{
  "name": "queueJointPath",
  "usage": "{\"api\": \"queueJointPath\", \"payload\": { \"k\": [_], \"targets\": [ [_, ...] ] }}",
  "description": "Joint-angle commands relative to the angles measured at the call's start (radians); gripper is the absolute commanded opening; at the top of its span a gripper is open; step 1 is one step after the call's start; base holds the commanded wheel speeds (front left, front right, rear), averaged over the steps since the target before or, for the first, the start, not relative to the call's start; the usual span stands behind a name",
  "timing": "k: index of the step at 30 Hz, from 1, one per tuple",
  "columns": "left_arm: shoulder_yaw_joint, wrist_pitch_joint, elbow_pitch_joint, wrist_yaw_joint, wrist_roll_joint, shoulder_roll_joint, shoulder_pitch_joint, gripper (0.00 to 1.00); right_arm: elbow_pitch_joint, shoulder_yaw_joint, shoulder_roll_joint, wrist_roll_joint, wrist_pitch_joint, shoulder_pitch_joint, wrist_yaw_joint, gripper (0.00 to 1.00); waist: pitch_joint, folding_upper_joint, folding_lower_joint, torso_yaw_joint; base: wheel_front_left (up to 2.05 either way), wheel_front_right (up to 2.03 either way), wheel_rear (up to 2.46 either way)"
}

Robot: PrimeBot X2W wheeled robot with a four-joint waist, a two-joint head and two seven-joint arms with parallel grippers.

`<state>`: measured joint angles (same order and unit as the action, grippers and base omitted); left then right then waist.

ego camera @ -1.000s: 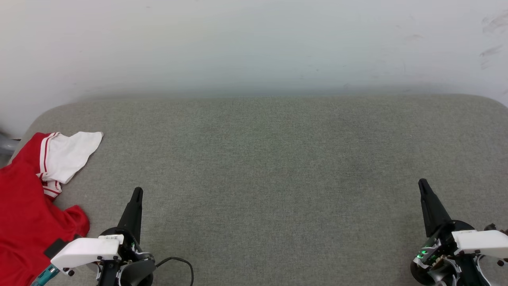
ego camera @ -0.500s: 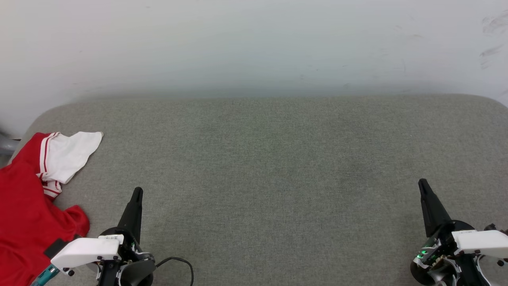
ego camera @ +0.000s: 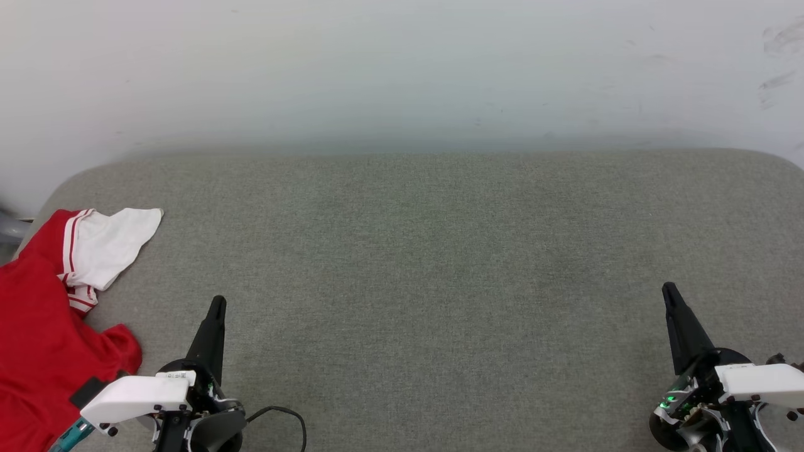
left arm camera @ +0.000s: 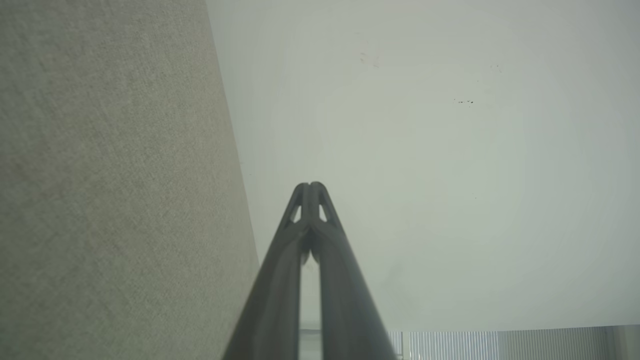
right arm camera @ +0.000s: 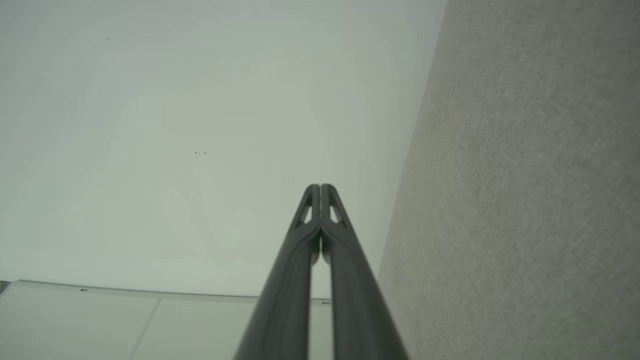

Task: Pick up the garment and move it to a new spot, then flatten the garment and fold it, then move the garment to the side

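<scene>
My left gripper (ego camera: 217,302) sits at the near left of the grey woven-fabric surface (ego camera: 440,263). Its two long dark fingers are pressed together into a single point and hold nothing. My right gripper (ego camera: 668,289) is at the near right, well apart from the left, and its fingers are likewise closed tip to tip on nothing. Both point toward the far side, where a plain pale wall (ego camera: 402,63) rises behind the surface's rounded far edge.

The bright red jersey-style shirt (ego camera: 38,339) lies crumpled at the left edge of the surface and runs out of view there. One white sleeve (ego camera: 116,242) is spread toward the far right of the heap, with red-and-white striped trim (ego camera: 72,245) along the seam where it meets the red body. My left fingertips are to the right of the cloth, near it but apart. Lower down a red fold lies against the white housing of that arm — I cannot tell whether they touch.

A thin black cable (ego camera: 292,417) loops beside the base of my left gripper.
</scene>
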<state>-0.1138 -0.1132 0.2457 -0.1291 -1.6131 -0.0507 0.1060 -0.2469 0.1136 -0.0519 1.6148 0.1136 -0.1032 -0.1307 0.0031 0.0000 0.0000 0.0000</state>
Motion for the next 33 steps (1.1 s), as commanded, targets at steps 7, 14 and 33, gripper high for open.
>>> {"api": "queueJointPath", "payload": {
  "k": [7, 14, 33],
  "targets": [
    [-0.003, -0.005, -0.001, -0.004, 0.0, 0.002, 0.007, 0.0, -0.001, 0.0, 0.003, -0.004, 0.0, -0.013, 0.0, 0.0, 0.0, 0.0, 0.0, 0.0, 0.0, 0.0, 0.0],
    [0.025, 0.018, 0.003, 0.001, 0.0, 0.001, -0.013, 1.0, 0.001, -0.011, 0.001, -0.003, -0.016, 0.021, 0.0, 1.0, 0.0, 0.0, 0.0, 0.0, 0.0, 0.0, 0.0],
    [0.122, 0.108, -0.116, 0.0, 0.092, 0.001, -0.03, 1.0, 0.121, -0.065, -0.009, -0.101, -0.107, 0.057, 0.0, 1.0, -0.005, 0.0, 0.0, 0.004, 0.0, 0.0, 0.0]
  ]
}}
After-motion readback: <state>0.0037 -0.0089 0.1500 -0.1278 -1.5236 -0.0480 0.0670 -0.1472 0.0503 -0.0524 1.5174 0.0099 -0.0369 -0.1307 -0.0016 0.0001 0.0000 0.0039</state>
